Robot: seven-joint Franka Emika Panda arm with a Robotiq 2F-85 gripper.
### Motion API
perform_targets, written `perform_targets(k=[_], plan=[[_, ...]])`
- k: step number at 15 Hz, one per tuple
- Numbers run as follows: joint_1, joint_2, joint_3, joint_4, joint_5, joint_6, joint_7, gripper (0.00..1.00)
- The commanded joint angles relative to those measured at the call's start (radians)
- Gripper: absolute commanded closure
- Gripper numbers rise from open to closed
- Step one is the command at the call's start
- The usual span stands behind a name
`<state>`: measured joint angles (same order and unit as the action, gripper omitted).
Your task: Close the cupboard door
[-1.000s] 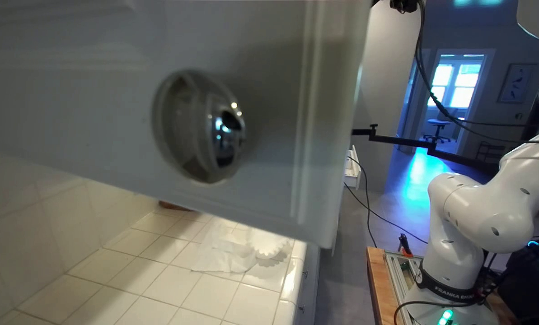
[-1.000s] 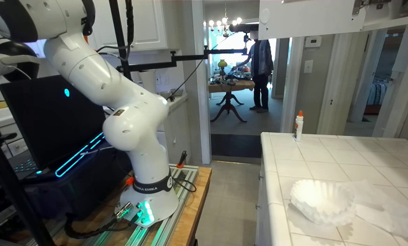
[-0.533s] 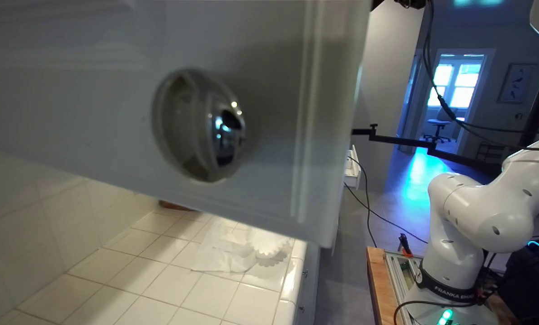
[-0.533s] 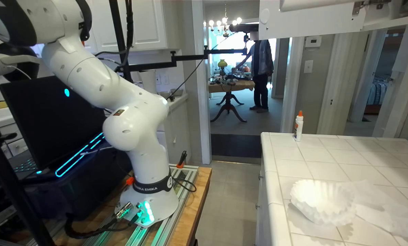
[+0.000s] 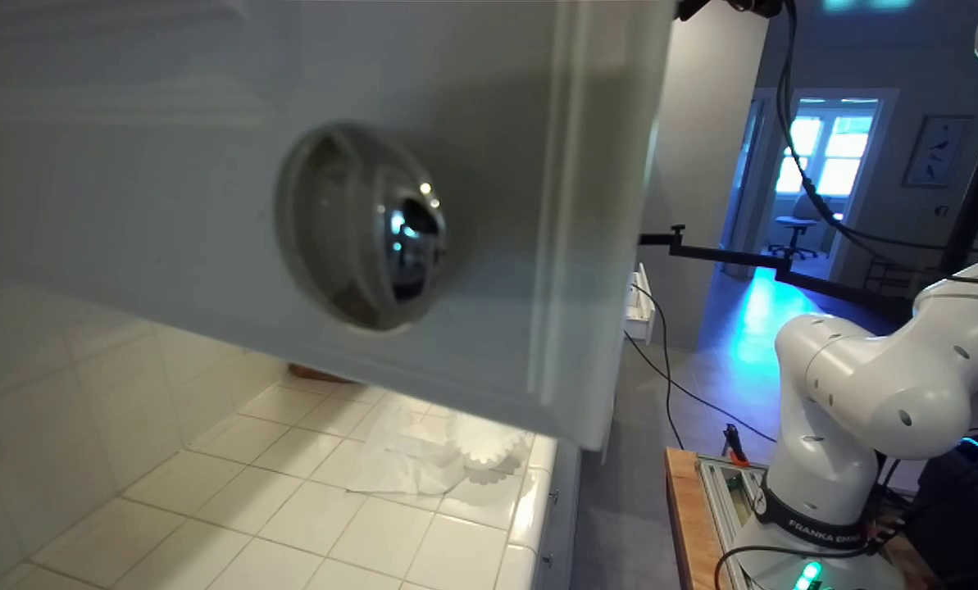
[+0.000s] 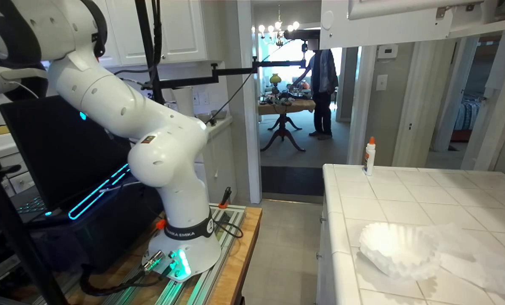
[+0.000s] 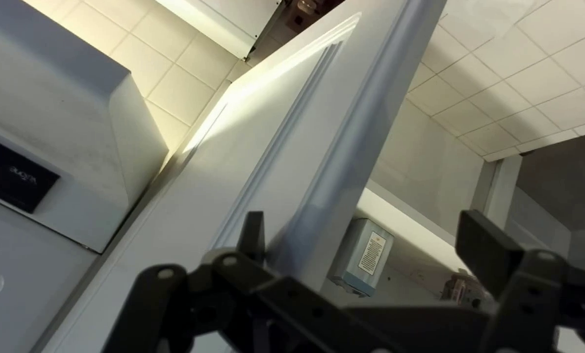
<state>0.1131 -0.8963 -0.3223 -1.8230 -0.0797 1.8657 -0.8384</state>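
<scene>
The cupboard (image 7: 410, 228) stands open in the wrist view and contains one carton (image 7: 363, 257) with one printed label, plus one glassy item (image 7: 464, 289), blurred and partly near the end effector's outline; the carton's contents cannot be determined. The door (image 5: 185, 213), fitted with one chrome knob (image 5: 366, 229), is swung out above the tabletop (image 5: 308, 533) in an exterior view and occupies its upper left. The wrist view shows one moulded panel (image 7: 287, 162); whether it is this same door cannot be determined. The end effector (image 7: 368, 238) is set wide, its two fingers (image 7: 486, 245) well apart; the panel lies behind one finger, and contact cannot be confirmed. Tabletop items: one fluted bowl (image 6: 398, 250), contents indistinct, with one thin sheet (image 6: 485, 267) beside it, in both exterior views; one glue bottle (image 6: 369, 160), upright, in an exterior view. One arm (image 6: 163, 140) stands apart from the tabletop.
</scene>
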Motion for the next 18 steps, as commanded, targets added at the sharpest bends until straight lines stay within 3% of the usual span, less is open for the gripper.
perform_targets(k=[1,11,18], plan=[[0.049,-0.038,-0.003,-0.054,0.035,0.045,-0.049,0.0],[0.148,-0.004,0.029,-0.087,0.134,0.097,-0.056,0.0],[0.175,0.052,0.034,-0.096,0.197,0.177,-0.032,0.0]])
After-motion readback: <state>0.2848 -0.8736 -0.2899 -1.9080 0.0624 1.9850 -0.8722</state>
